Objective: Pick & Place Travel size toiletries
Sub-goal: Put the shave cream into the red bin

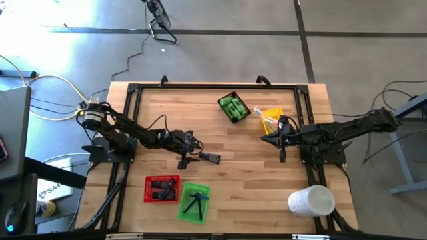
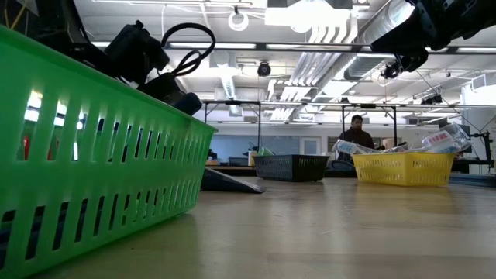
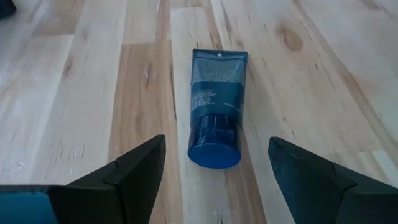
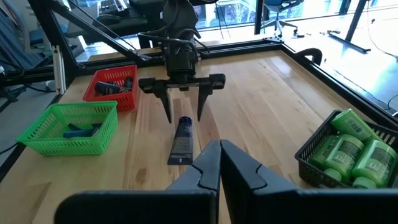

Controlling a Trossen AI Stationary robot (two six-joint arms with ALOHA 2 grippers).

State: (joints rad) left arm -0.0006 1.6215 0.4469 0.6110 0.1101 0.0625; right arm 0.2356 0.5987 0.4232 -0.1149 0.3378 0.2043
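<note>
The left claw hung over the middle of the table, fingers spread wide and holding nothing! Right between those fingers, just ahead of the tips, lay a dark blue tube, flat on the wood with its round cap end nearest the claw and its crimped tail pointing away. This looked like the reach-in before the grab. To do it well, my call: drop straight down with the tube centred, and pinch across the firmer part near the cap, since the flat tail would likely squash and slip. Beside the left claw sat the red tray and the green tray, both holding dark pieces. Over to the right, the right claw waited clenched and empty, beside the yellow tray of clear-wrapped sticks, with the black tray of green bottles near it.
</note>
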